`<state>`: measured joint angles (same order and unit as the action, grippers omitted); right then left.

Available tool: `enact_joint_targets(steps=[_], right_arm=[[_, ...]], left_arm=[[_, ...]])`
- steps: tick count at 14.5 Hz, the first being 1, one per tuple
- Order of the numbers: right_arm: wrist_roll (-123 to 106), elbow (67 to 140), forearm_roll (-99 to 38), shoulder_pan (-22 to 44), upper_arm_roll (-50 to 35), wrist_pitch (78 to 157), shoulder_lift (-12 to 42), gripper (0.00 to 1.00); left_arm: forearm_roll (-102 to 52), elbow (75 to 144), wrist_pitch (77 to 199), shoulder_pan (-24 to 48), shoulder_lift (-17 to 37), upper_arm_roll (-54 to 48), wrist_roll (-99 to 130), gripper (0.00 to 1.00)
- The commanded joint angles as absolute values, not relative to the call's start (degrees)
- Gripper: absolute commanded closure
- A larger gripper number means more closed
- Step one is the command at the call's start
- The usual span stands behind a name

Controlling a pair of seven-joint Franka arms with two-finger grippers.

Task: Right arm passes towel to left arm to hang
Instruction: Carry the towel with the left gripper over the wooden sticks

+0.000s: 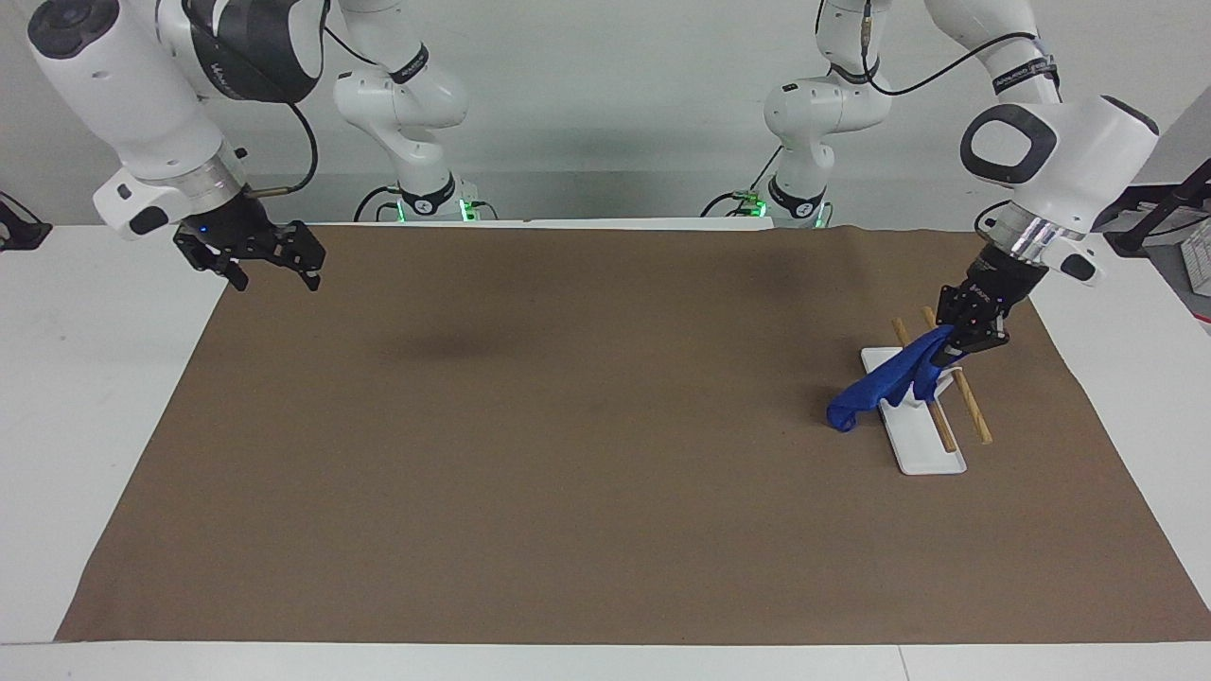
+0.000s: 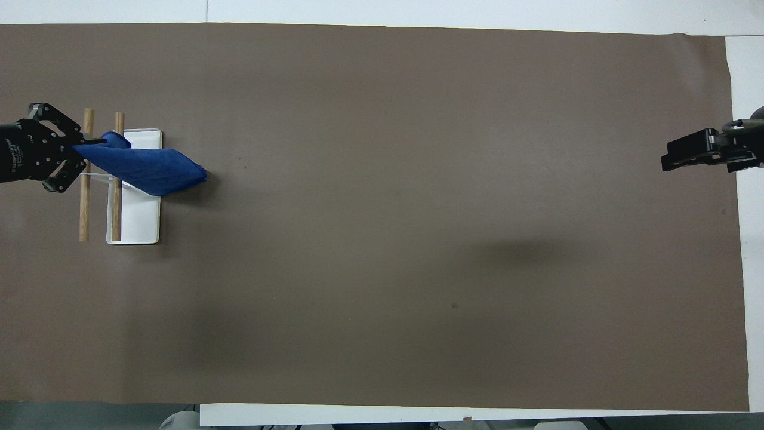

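The blue towel [image 1: 880, 388] is held at one corner by my left gripper [image 1: 954, 344], which is shut on it. The towel slopes down from the gripper across the two wooden rods [image 1: 967, 401] of the rack, and its low end hangs past the rack's white base [image 1: 922, 454]. In the overhead view the towel [image 2: 149, 170] stretches from the left gripper [image 2: 89, 146] over both rods [image 2: 116, 209]. My right gripper [image 1: 276, 281] is open and empty, raised over the mat's edge at the right arm's end, and it also shows in the overhead view [image 2: 667, 158].
A brown mat [image 1: 587, 454] covers most of the white table [image 1: 95, 397]. The rack's white base [image 2: 140, 224] stands toward the left arm's end of the mat.
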<state>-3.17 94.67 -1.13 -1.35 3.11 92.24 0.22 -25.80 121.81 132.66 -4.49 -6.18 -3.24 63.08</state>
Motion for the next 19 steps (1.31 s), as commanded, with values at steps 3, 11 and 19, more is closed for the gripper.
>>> enact_joint_targets(steps=[3,11,19], right_arm=[[-5.6,94.4,-1.1,-1.4,3.0,91.4,0.2,0.0],[-5.7,94.2,-1.1,-1.3,2.8,91.5,0.3,0.0],[-5.7,94.1,-1.1,-1.3,2.8,91.5,0.3,0.0]], left_arm=[[-22.3,123.5,138.9,-6.8,-7.2,-3.6,63.7,0.99],[-13.7,123.0,143.4,-7.8,-6.2,-3.7,57.5,1.0],[-13.7,122.9,145.4,-12.1,-6.0,-3.6,43.2,1.0]])
